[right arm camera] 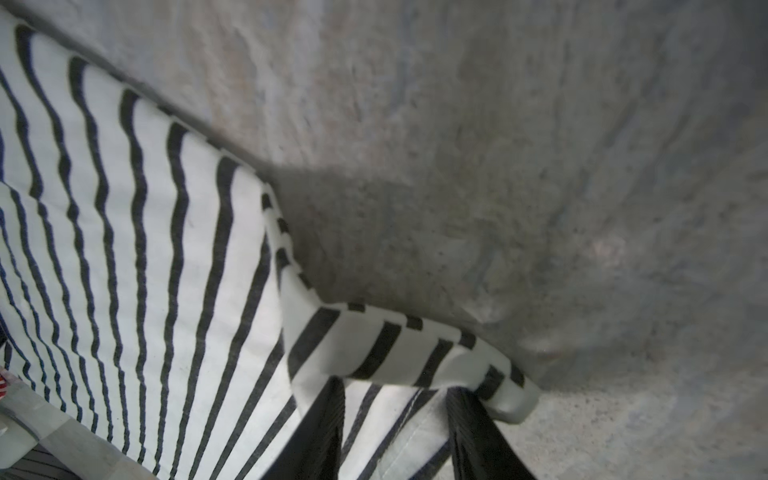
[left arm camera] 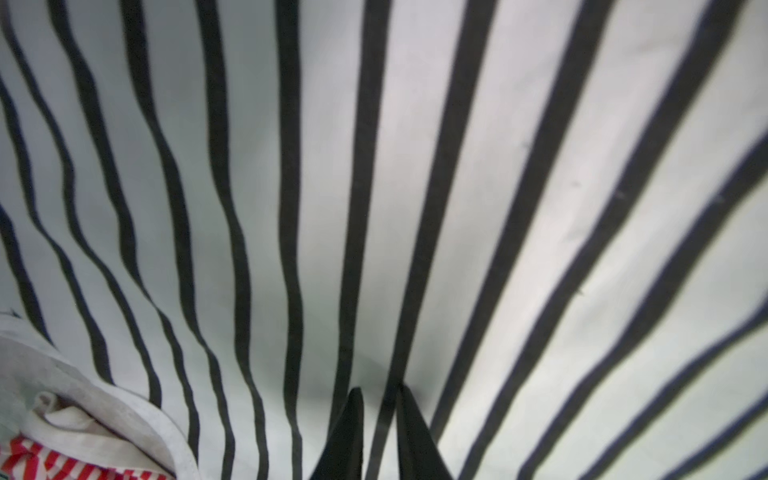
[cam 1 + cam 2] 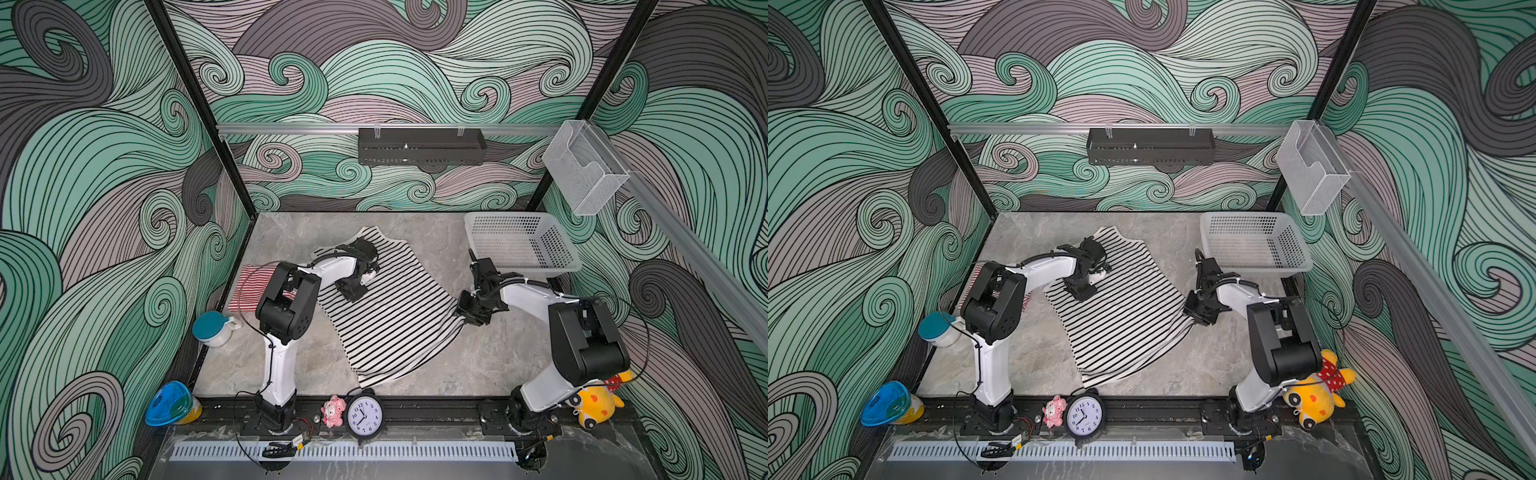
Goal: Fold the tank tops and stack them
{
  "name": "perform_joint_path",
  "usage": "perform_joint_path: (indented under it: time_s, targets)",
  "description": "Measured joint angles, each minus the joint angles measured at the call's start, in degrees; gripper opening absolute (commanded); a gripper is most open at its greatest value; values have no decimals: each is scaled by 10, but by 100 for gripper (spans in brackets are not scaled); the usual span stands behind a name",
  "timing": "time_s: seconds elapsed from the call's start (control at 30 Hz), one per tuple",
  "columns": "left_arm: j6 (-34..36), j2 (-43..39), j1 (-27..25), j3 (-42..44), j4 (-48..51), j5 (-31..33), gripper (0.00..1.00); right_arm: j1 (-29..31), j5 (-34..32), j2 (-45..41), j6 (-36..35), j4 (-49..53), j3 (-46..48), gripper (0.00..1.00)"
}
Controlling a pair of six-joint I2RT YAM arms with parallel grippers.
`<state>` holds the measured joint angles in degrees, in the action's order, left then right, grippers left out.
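Note:
The black-and-white tank top [image 3: 395, 316] [image 3: 1125, 316] lies spread diagonally across the middle of the table. My left gripper [image 3: 352, 293] [image 2: 378, 390] is down on its upper left part. Its fingers stand almost together, with striped cloth in the narrow gap. My right gripper [image 3: 464, 316] [image 1: 395, 382] is at the garment's right edge. Its jaws are apart, the hem lies flat between them, and a turned-over corner rests across the fingertips [image 1: 332, 386]. The red-and-white tank top [image 3: 249, 286] [image 2: 41, 461] lies at the left, partly hidden under the left arm.
A white perforated basket [image 3: 557, 249] stands at the back right, close behind the right arm. A teal-lidded cup [image 3: 212, 328] sits by the left wall. Along the front rail are a blue bowl [image 3: 170, 403], a pink toy [image 3: 333, 410], a clock [image 3: 365, 415] and a yellow plush [image 3: 598, 401].

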<state>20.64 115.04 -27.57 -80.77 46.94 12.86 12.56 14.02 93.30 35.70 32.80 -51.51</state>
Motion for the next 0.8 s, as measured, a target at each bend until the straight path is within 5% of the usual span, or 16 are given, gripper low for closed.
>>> perform_joint_path:
  time_s: [0.13, 0.3, 0.6, 0.8]
  targets:
    - [-4, -17, 0, -13, 0, 7, 22, 17, -23, -47, -5, 20, -6, 45]
    - [-3, -2, 8, -98, -6, 22, 22, 115, -40, -108, 16, 26, -15, 45]
    - [3, 141, 44, -268, -11, 37, 22, 253, -24, -43, 97, -52, 25, 45]
    - [5, 184, 62, -278, 3, 40, 21, 269, -14, -7, 110, -84, 33, 45]
